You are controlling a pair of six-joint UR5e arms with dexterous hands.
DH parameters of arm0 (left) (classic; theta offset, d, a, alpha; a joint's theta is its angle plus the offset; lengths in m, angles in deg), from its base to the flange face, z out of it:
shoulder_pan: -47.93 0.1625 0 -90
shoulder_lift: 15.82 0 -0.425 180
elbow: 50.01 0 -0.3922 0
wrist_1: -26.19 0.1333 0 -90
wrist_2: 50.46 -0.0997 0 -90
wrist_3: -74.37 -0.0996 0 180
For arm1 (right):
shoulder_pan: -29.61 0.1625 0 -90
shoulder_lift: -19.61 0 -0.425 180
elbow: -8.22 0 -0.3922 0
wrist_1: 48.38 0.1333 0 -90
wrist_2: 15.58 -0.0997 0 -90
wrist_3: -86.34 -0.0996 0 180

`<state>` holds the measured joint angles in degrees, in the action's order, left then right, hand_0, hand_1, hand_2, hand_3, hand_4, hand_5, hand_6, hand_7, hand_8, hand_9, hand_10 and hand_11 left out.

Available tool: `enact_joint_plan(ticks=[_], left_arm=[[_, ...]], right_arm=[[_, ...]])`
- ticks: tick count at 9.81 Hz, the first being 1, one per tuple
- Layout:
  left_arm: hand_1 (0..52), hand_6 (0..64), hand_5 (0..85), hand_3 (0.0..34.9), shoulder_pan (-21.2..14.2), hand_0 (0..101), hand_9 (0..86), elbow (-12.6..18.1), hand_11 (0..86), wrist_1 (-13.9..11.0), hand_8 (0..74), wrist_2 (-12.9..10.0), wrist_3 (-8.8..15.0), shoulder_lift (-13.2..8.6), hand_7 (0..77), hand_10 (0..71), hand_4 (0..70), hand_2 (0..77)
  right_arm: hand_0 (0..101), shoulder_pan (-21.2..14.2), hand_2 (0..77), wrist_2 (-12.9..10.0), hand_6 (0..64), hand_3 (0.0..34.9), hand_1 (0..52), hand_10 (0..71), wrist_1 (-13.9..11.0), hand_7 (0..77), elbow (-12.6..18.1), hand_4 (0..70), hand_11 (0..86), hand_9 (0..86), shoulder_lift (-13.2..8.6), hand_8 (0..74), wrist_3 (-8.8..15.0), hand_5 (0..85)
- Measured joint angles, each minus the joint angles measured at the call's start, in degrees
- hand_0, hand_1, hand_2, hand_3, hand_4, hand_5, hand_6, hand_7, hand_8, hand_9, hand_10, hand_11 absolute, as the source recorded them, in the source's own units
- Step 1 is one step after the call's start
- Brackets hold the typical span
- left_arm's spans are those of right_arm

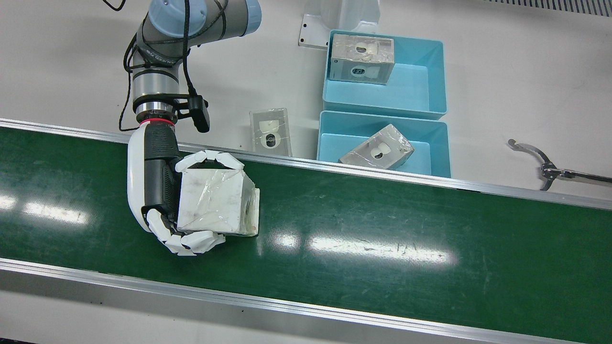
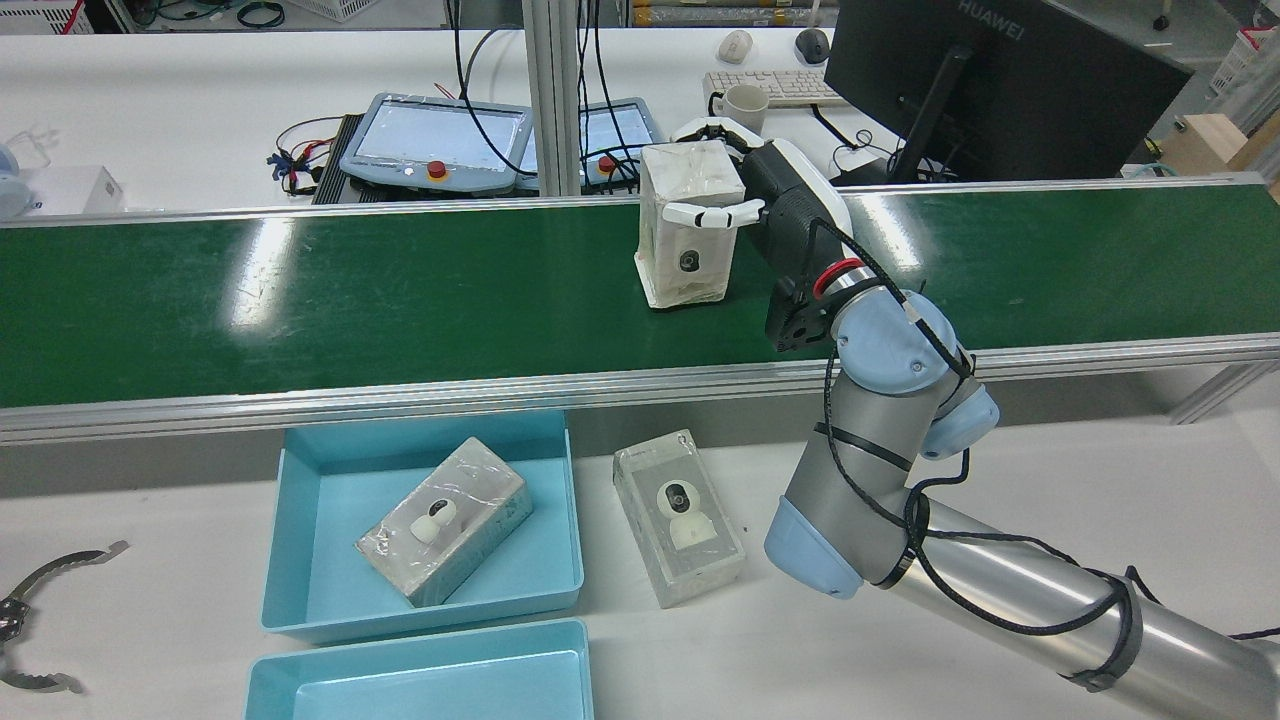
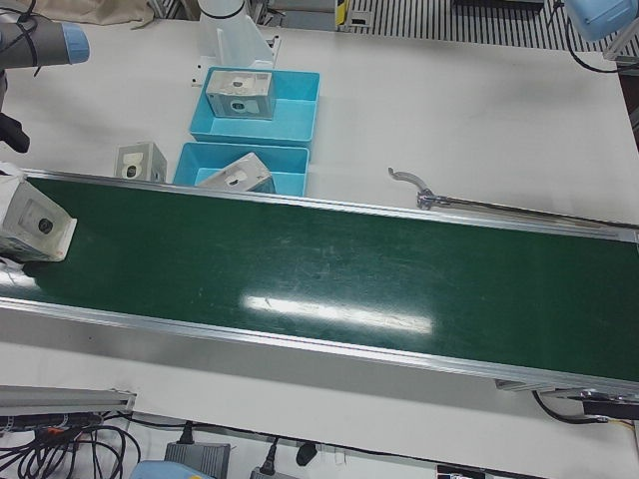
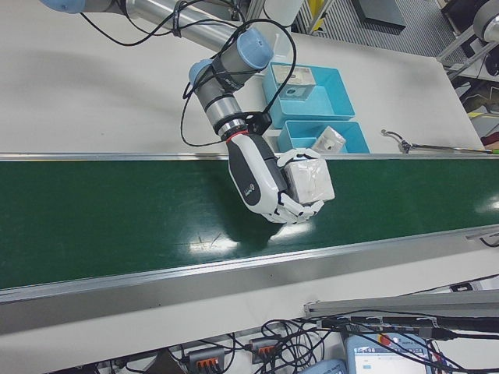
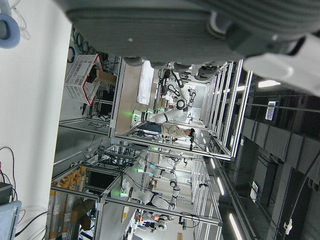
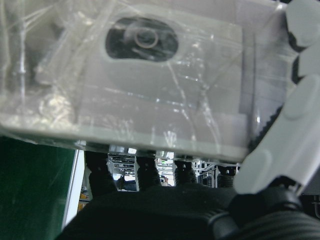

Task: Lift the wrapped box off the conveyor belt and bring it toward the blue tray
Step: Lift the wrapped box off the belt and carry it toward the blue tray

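Note:
The wrapped box (image 1: 217,203), white under clear film, stands upright on the green conveyor belt (image 1: 382,224). My right hand (image 1: 158,191) is shut on it, with fingers (image 1: 210,160) over its far side and its near side. The rear view shows the box (image 2: 690,220) with its base at the belt; whether it touches I cannot tell. The right hand view is filled by the box (image 6: 150,90). Two blue trays (image 1: 420,91) (image 1: 344,143) stand behind the belt, to the right in the front view. My left hand (image 5: 165,30) shows only as a dark underside in its own view.
Each tray holds one wrapped box (image 1: 362,57) (image 1: 377,150). Another wrapped box (image 1: 271,131) lies on the white table between my right arm (image 1: 191,19) and the trays. A metal hook tool (image 1: 545,165) lies at the right. Aluminium rails (image 1: 287,306) edge the belt.

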<state>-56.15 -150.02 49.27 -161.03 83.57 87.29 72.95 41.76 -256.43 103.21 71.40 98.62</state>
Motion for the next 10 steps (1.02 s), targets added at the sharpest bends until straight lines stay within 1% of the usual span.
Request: enact_joint_plan(ticks=[1, 2, 3, 4, 5, 6, 7, 8, 9, 10], left_arm=[[0.0, 0.0, 0.5, 0.0, 0.00, 0, 0.0, 0.00, 0.0, 0.00, 0.5, 0.00, 0.00, 0.00, 0.5, 0.0, 0.0, 1.1], [0.0, 0.0, 0.5, 0.0, 0.00, 0, 0.5, 0.00, 0.0, 0.00, 0.0, 0.00, 0.00, 0.00, 0.5, 0.5, 0.0, 0.5], [0.0, 0.0, 0.5, 0.0, 0.00, 0, 0.5, 0.00, 0.0, 0.00, 0.0, 0.00, 0.00, 0.00, 0.5, 0.5, 0.0, 0.5], [0.0, 0.0, 0.5, 0.0, 0.00, 0, 0.5, 0.00, 0.0, 0.00, 0.5, 0.00, 0.00, 0.00, 0.5, 0.0, 0.0, 0.5], [0.0, 0.0, 0.5, 0.0, 0.00, 0, 0.0, 0.00, 0.0, 0.00, 0.5, 0.00, 0.00, 0.00, 0.5, 0.5, 0.0, 0.5], [0.0, 0.0, 0.5, 0.0, 0.00, 0, 0.0, 0.00, 0.0, 0.00, 0.5, 0.00, 0.00, 0.00, 0.5, 0.5, 0.0, 0.5], [0.0, 0.0, 0.5, 0.0, 0.00, 0, 0.5, 0.00, 0.0, 0.00, 0.0, 0.00, 0.00, 0.00, 0.5, 0.0, 0.0, 0.5], [0.0, 0.0, 0.5, 0.0, 0.00, 0, 0.5, 0.00, 0.0, 0.00, 0.0, 0.00, 0.00, 0.00, 0.5, 0.0, 0.0, 1.1], [0.0, 0.0, 0.5, 0.0, 0.00, 0, 0.5, 0.00, 0.0, 0.00, 0.0, 0.00, 0.00, 0.00, 0.5, 0.0, 0.0, 1.1], [0.0, 0.0, 0.5, 0.0, 0.00, 0, 0.5, 0.00, 0.0, 0.00, 0.5, 0.00, 0.00, 0.00, 0.5, 0.5, 0.0, 0.5]], right_arm=[[43, 0.03, 32.7, -0.02, 23.5, 28.1, 2.2, 38.7, -0.03, 48.0, 0.87, 22.9, 42.5, 48.5, 0.19, 36.0, -0.37, 40.9], [43, -0.04, 32.7, -0.08, 23.5, 28.1, 2.2, 38.7, -0.05, 48.0, 2.61, 22.9, 42.5, 48.5, 0.31, 36.0, -0.49, 40.9], [41, -0.63, 33.8, -0.61, 24.5, 26.2, 2.2, 36.0, -0.20, 49.1, 5.49, 22.9, 50.7, 54.0, 0.33, 34.4, -0.39, 40.9], [42, -1.85, 33.8, -1.86, 25.1, 26.0, 1.6, 34.9, -0.41, 49.1, 9.02, 22.9, 49.1, 54.0, 0.31, 34.4, 0.01, 40.9], [43, -3.68, 34.4, -3.48, 25.1, 25.0, 1.6, 33.8, -0.59, 49.1, 12.59, 22.4, 47.5, 53.5, 0.29, 34.4, 0.62, 42.5], [43, -5.97, 34.4, -4.80, 25.1, 23.3, 1.6, 32.2, -0.76, 49.1, 15.48, 22.4, 45.3, 51.8, 0.21, 32.7, 1.26, 42.5], [45, -8.82, 34.4, -6.11, 25.1, 21.7, 1.6, 31.1, -1.00, 49.1, 18.31, 22.9, 44.2, 50.7, 0.13, 32.7, 2.38, 42.5], [46, -12.06, 34.4, -7.59, 25.1, 19.8, 1.6, 32.7, -1.34, 49.1, 21.39, 23.5, 46.4, 48.5, 0.03, 30.0, 4.62, 42.5], [48, -15.44, 35.5, -8.84, 25.1, 17.7, 1.6, 32.2, -1.62, 49.1, 24.66, 25.6, 46.4, 46.9, -0.08, 29.5, 8.27, 42.5], [48, -18.85, 36.0, -9.62, 25.1, 17.2, 1.6, 30.5, -1.75, 49.1, 27.97, 26.7, 45.8, 46.9, -0.21, 29.5, 13.18, 42.0]])
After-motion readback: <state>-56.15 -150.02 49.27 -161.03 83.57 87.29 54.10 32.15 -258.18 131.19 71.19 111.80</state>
